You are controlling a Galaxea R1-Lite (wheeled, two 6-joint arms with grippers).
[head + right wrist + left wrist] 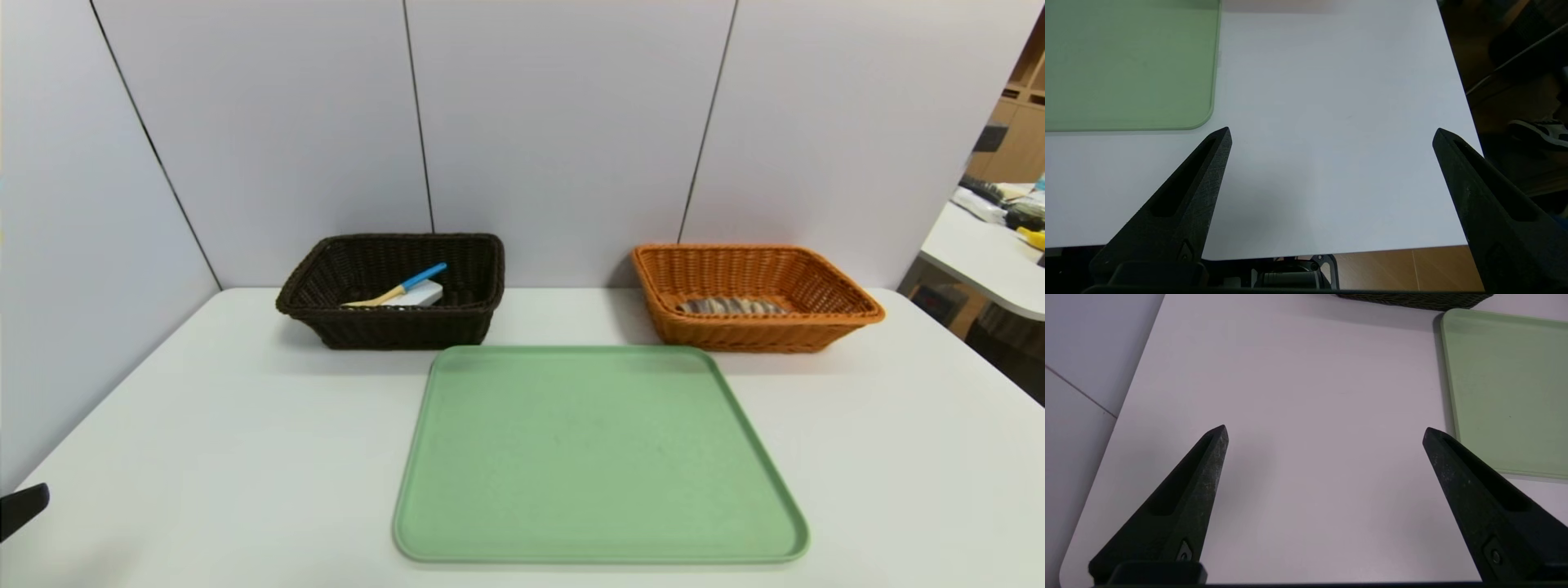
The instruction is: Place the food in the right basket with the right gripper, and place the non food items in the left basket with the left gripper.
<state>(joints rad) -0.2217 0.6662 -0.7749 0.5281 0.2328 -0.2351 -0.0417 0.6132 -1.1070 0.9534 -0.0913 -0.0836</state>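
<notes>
— Left side?
— The left gripper (1326, 435) is standing wide apart, gripping nothing, over bare table. Beyond it, the dark brown basket (400, 327) is holding the spoon (402, 286), resting against the white case (423, 294).
— Between the grippers?
— The green tray (600, 457) is lying bare.
— Right side?
— The right gripper (1333, 130) is spreading wide, empty, above the table. Beyond it, the orange basket (759, 333) is containing the bread (731, 306).
— Step in hand?
— Sorting is apparently reaching completion; the next move is calling only for keeping both arms clear.
</notes>
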